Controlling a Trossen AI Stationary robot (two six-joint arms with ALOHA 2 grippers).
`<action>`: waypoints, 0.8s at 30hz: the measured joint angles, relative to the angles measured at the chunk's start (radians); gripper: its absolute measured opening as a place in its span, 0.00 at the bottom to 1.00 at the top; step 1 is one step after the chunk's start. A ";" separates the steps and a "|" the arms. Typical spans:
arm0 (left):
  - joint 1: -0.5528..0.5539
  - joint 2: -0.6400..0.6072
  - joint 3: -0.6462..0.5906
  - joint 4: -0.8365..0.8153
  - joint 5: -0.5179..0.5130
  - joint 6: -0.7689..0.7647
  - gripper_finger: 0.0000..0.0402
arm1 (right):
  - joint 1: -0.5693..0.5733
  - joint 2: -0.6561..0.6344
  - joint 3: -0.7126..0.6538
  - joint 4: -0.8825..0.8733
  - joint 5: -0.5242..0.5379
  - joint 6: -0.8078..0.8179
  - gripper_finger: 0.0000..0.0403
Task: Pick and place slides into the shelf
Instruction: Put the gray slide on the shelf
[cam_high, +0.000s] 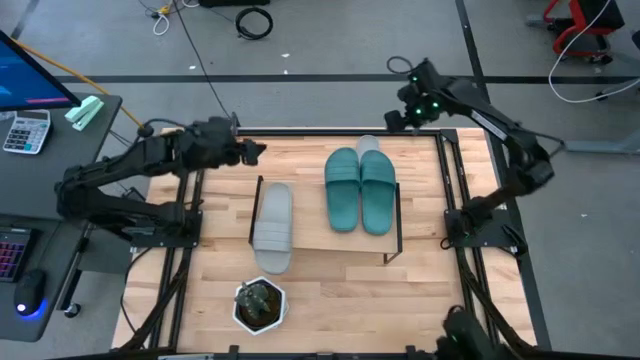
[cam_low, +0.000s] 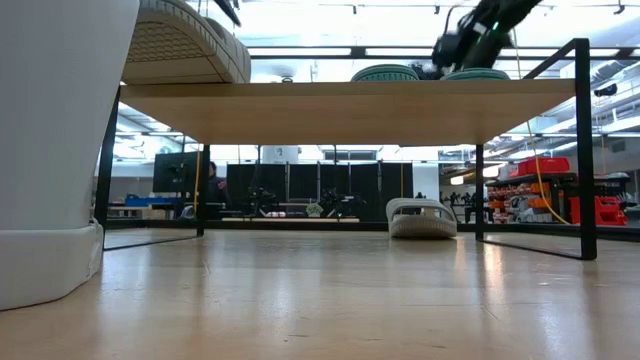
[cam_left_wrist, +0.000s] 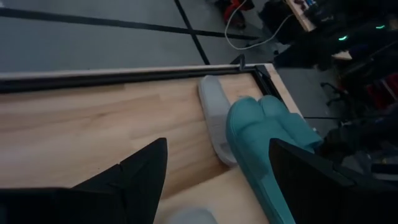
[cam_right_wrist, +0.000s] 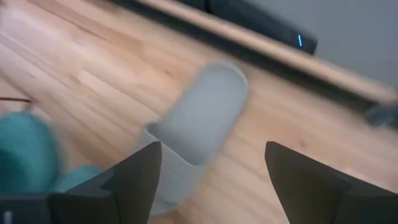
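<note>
Right end effector (cam_right_wrist: 211, 168), fingers spread and empty, hovered over the last grey slide (cam_right_wrist: 198, 118) lying lengthwise ahead on the worktop (cam_high: 220, 290) behind the shelf (cam_high: 315, 230), nearer than the left arm.

Four open-toe rubber slide sandals are showing around the low shelf with a light wooden board top and thin black wire legs (cam_high: 310, 240): two teal-green slides (cam_high: 341, 188) (cam_high: 377, 190) are lying side by side on its board, one light grey slide (cam_high: 272, 227) is lying on the board's other end, and a second light grey slide (cam_high: 368, 146) is sitting on the tabletop just behind the shelf. One small potted plant in a white pot (cam_high: 260, 304) is standing in front of the shelf.
</note>
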 joint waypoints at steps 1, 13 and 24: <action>0.031 0.000 0.000 0.009 0.026 0.025 0.71 | -0.010 0.028 0.000 -0.013 -0.007 0.000 0.73; 0.266 0.002 0.000 0.048 0.273 0.190 0.71 | -0.089 0.146 0.000 0.093 -0.135 0.115 0.73; 0.359 0.003 0.000 0.141 0.400 0.190 0.71 | -0.090 0.232 0.000 0.139 -0.196 0.142 0.73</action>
